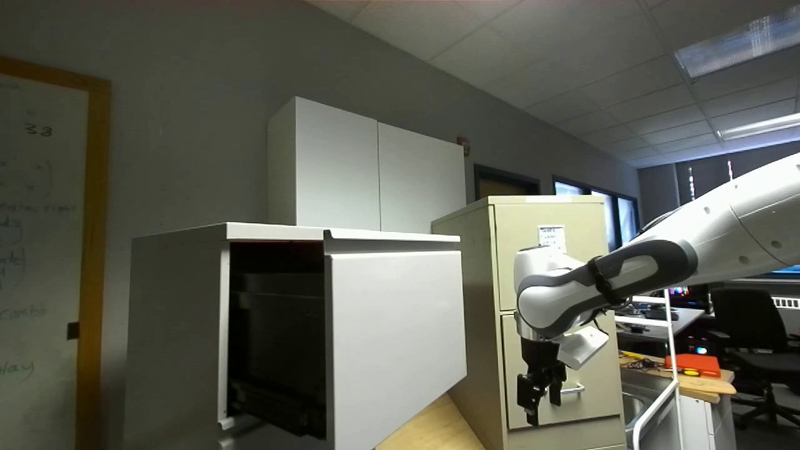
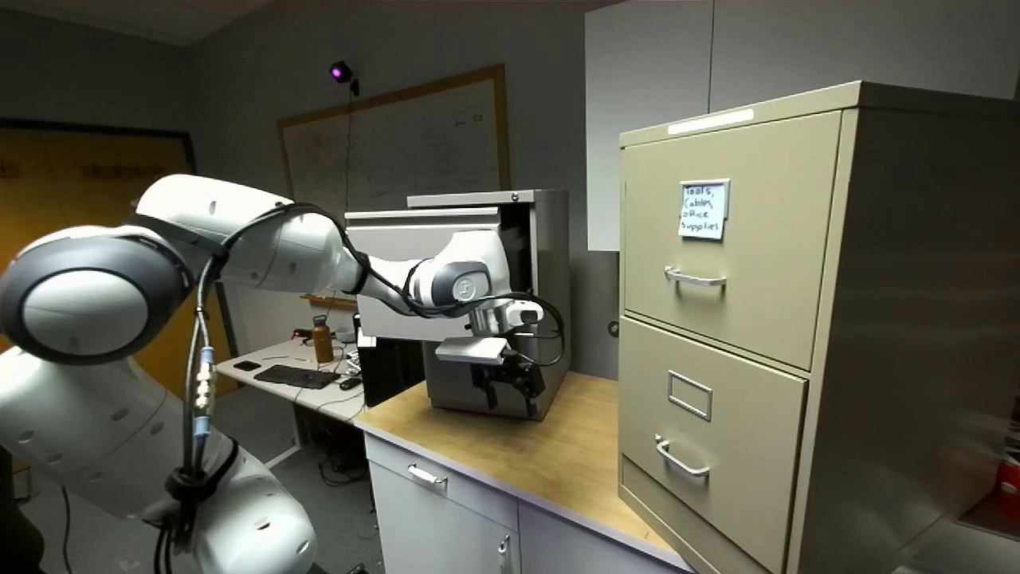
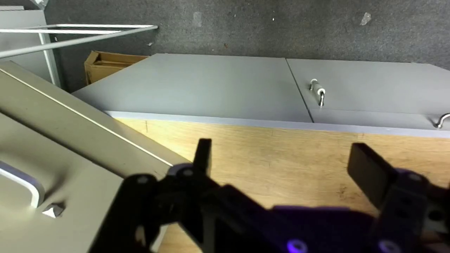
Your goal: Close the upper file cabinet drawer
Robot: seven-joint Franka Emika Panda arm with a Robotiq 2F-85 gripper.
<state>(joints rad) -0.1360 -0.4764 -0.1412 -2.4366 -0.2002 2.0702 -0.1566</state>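
Observation:
The file cabinet is a light grey-white metal box; it also shows in an exterior view. Its upper drawer is pulled well out, with a dark gap between its flat front and the cabinet body. The drawer front is partly hidden by the arm in that exterior view. My gripper points down, open and empty, in both exterior views. It is apart from the drawer front, over the wooden counter. In the wrist view the fingers are wide apart with bare wood between; the drawer is out of view.
A narrow beige cabinet with protruding handles stands on the counter close to the gripper; it also shows in the wrist view. A white two-door cupboard hangs on the wall. A white rack stands past the counter.

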